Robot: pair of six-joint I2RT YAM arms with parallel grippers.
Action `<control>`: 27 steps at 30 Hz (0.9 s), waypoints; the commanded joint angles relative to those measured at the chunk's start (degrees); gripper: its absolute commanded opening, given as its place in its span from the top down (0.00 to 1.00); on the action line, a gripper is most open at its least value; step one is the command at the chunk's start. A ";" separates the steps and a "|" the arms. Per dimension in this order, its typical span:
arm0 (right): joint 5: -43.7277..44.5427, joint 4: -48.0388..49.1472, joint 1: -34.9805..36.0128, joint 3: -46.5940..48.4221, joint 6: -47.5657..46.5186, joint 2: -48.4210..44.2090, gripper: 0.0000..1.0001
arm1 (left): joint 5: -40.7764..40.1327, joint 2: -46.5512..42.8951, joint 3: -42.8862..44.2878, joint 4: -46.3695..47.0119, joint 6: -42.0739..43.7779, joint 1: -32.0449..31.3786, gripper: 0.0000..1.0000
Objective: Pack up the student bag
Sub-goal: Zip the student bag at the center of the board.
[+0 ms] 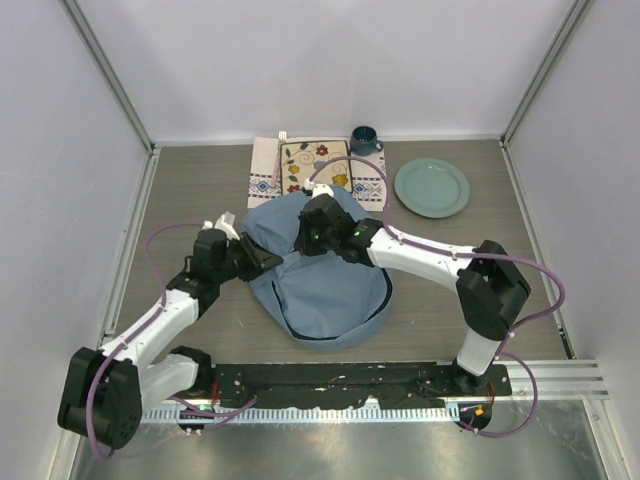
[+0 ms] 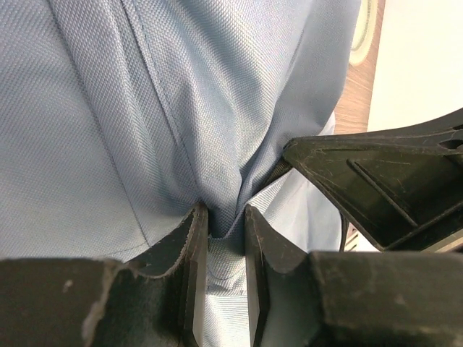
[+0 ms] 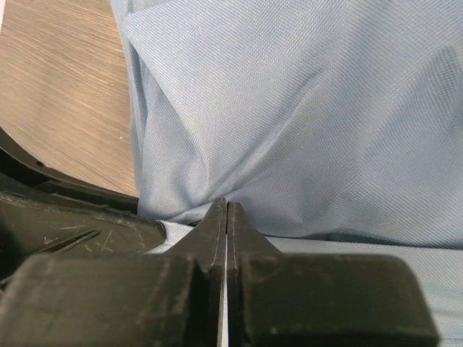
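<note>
Between clamped left fingers and clamped right fingers alike, student bag fabric.

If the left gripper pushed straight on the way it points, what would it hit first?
The student bag: the left gripper pinches a fold of its blue fabric, and more fabric fills the way ahead.
</note>
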 commanded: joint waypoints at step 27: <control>11.84 1.18 -11.66 -11.28 0.03 -15.25 0.99 | -4.97 -5.74 4.83 -12.88 6.86 7.63 1.00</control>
